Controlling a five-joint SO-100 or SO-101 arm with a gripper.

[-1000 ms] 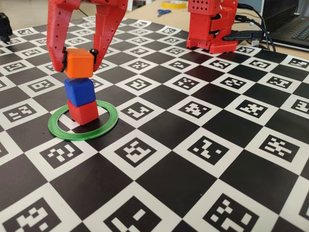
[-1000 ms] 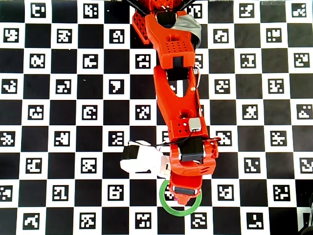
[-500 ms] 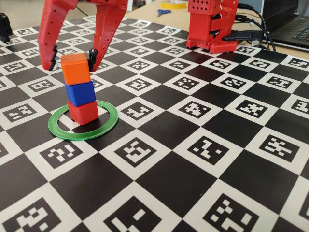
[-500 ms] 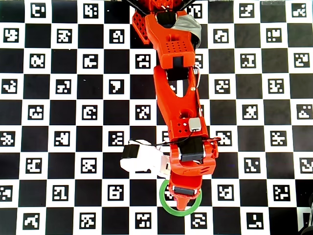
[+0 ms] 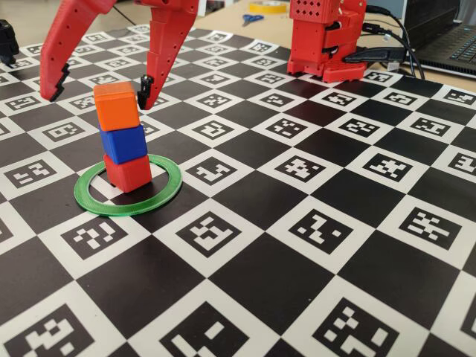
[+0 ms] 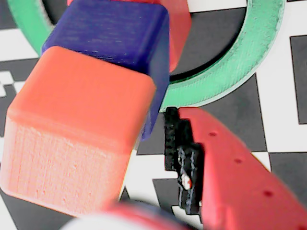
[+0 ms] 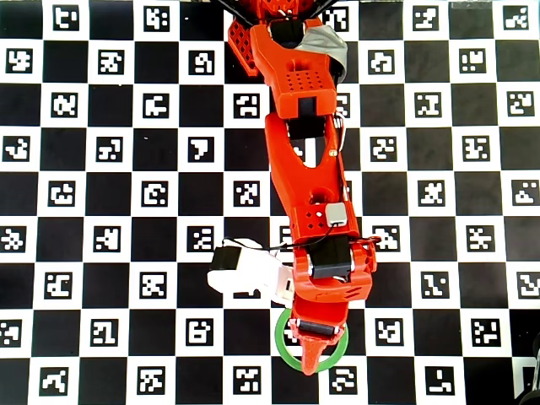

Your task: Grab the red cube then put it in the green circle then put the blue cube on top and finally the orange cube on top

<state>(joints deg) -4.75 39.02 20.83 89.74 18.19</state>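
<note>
In the fixed view the red cube point(image 5: 128, 172) sits inside the green circle point(image 5: 128, 189) with the blue cube point(image 5: 123, 143) and orange cube point(image 5: 117, 106) stacked on it; the tool point(image 5: 100, 91) straddles the top cube, jaws spread wide, touching nothing. The wrist view shows the stack leaning slightly. Overhead, the arm point(image 7: 308, 181) covers the cubes.

A black-and-white marker checkerboard point(image 5: 312, 223), with scissors point(image 5: 251, 18), yellow tape point(image 5: 269, 7) and cables point(image 5: 387, 52) behind.
</note>
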